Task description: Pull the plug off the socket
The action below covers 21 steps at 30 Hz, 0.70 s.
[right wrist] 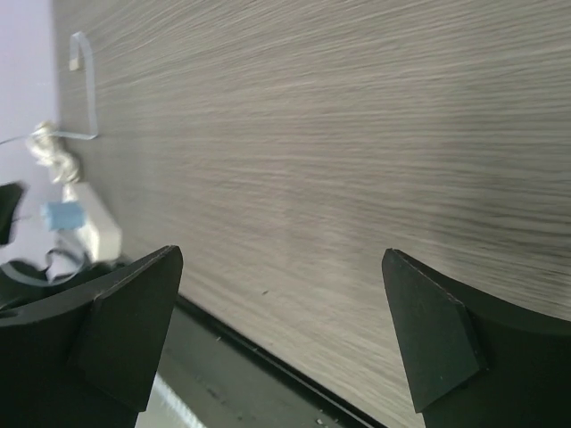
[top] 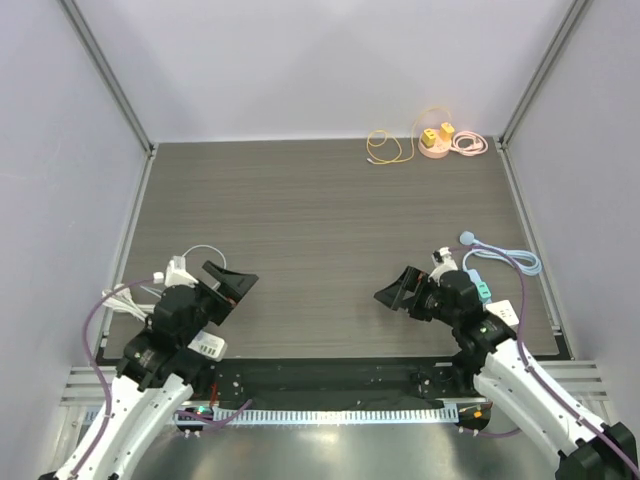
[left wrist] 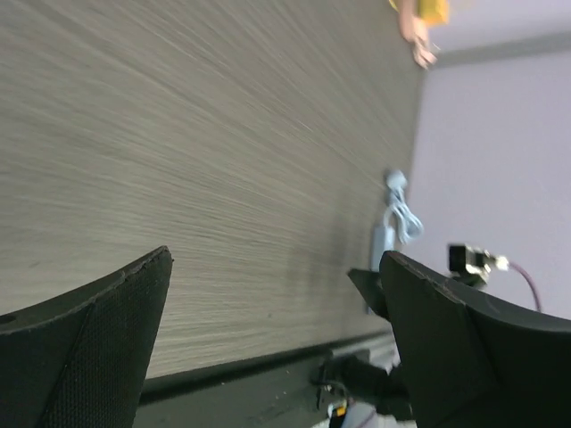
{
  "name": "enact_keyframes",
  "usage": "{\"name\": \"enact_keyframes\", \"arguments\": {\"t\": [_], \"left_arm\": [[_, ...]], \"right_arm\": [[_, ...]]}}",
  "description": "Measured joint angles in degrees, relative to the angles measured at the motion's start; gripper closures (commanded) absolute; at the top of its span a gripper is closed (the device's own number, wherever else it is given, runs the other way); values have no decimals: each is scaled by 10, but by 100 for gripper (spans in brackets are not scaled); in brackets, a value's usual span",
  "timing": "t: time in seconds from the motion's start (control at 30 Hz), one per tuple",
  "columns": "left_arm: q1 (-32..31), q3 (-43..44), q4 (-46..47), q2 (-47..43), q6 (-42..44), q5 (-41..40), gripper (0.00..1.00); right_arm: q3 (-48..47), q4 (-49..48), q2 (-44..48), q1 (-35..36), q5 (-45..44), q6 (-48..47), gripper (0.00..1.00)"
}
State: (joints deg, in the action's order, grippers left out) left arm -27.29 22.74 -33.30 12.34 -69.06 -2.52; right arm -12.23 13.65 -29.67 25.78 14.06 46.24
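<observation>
A round pink socket (top: 433,148) lies at the table's far right back with a yellow plug (top: 428,138) standing in it and a second yellow piece (top: 448,128) beside it. A thin yellow cable (top: 386,148) loops to its left and a pink cable (top: 469,145) coils to its right. The socket's edge shows at the top of the left wrist view (left wrist: 419,22). My left gripper (top: 232,285) (left wrist: 275,259) is open and empty near the front left. My right gripper (top: 397,290) (right wrist: 281,254) is open and empty near the front right. Both are far from the socket.
A light blue cable (top: 503,260) with a round head lies by the right arm and shows in the left wrist view (left wrist: 399,209). A white cable (top: 198,254) (right wrist: 85,89) loops by the left arm. A black strip (top: 330,375) runs along the table's near edge.
</observation>
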Motion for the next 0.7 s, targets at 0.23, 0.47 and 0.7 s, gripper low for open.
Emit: {"name": "enact_keyframes", "arguments": {"t": [0.23,0.47,0.7], "left_arm": [[0,131,-155,34,18,-98,0],[0,147,-228,-60,3,-158,0],[0,175,-300,-8,-7,-177,0]], "right_arm": [[-50,41,-91,0,-45,-42,0],[-62,-17,-162,0,15,-113,0],[-120,-154,-304,33,69,-159,0]]}}
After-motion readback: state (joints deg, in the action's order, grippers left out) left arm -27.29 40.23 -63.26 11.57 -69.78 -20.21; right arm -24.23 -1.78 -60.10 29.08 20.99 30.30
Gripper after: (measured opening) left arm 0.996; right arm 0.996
